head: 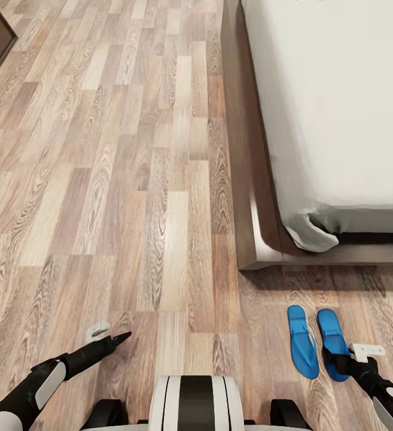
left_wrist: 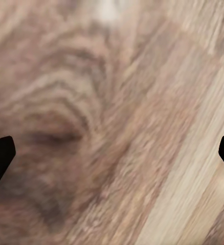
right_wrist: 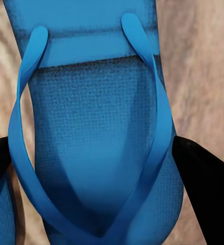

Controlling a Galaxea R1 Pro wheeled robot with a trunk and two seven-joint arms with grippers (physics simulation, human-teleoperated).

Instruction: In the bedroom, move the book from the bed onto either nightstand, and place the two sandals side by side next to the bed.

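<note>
— While the right hand (head: 341,363) sits over the near end of the right sandal (head: 331,347), what should it mind?

— Keeping the pair together, I'd say. The left sandal (head: 302,349) lies just beside it on the floor (head: 130,209), both pointing away from the bed (head: 340,108), close off its near corner. They look as good as side by side already, so any lift or release should be straight up, with no sideways drag that would nudge the neighbour or skew the toe.

— Is the hand gripping?

— From the right wrist view the two dark fingers (right_wrist: 199,189) stand at either edge of the sole, with the straps (right_wrist: 158,117) between them. They are about a sole's width apart; whether they press on it or merely flank it I cannot tell.

— And the other hand?

— The left hand (head: 119,338) hovers low over bare planks, well to the left of the sandals. Its fingertips (left_wrist: 0,153) sit at the far margins of its wrist view, spread wide, holding nothing.

— The book?

— Not on the stretch of mattress seen here.
</note>
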